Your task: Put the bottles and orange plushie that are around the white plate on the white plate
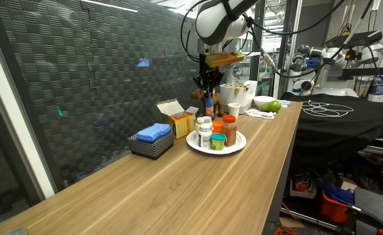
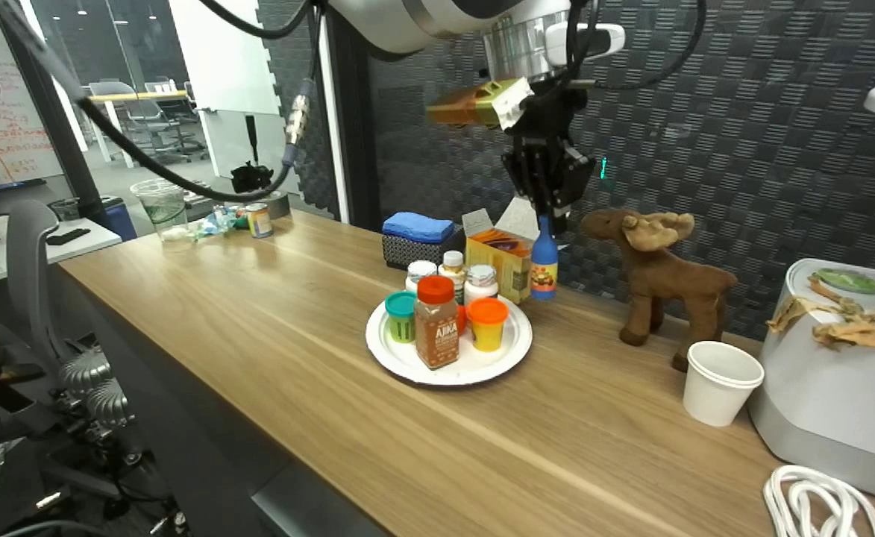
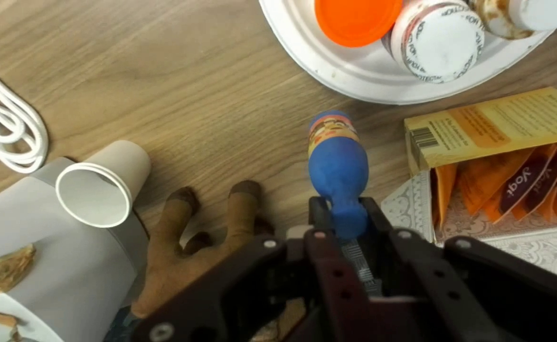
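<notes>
Blue bottle (image 2: 544,261) being held just beside the white plate (image 2: 400,359)

The tool (image 3: 344,209) is pinching the bottle's slim neck, its jaws standing as near together as the neck allows. The bottle is appearing upright in both exterior views, between the yellow box (image 2: 512,272) and the brown-orange moose plushie (image 2: 676,287), just outside the plate's rim; whether its base is touching the surface (image 2: 295,313) cannot be told. Three white bottles (image 2: 480,283), a red-capped amber bottle (image 2: 437,327) and an orange-lidded tub (image 2: 487,328) are already crowding the plate. The orange plushie, the moose, is showing clearly. By judgement, the step in hand is bringing this bottle across. Good handling is calling for raising the base above the rim, steering around the white caps and aiming for the bare strip near the tub. Because the hold is sitting high, haste may be setting the body swinging; slow travel, straight descent and release only once the base is resting flat should be preventing a topple.
</notes>
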Tool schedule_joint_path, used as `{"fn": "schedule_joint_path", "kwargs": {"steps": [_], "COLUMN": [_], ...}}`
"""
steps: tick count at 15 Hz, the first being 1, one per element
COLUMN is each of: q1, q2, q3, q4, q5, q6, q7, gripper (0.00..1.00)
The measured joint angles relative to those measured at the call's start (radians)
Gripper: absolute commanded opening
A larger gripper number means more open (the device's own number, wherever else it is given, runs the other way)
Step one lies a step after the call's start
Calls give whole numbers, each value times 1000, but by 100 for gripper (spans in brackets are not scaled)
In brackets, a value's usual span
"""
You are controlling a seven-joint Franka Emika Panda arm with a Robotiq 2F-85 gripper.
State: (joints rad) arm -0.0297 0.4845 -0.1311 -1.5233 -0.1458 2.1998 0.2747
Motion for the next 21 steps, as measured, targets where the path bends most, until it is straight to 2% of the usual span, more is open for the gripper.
{"fn": "schedule_joint_path", "kwargs": {"steps": [6, 12, 21], "q1": [26, 23, 20], "q2": [-174, -298, -337], "q3": [4, 0, 3], "q4": [-228, -419, -532], "q5": [-8, -8, 7], "q6": [9, 92, 166], "q7": [40, 72, 72], "gripper": [5, 5, 5]}}
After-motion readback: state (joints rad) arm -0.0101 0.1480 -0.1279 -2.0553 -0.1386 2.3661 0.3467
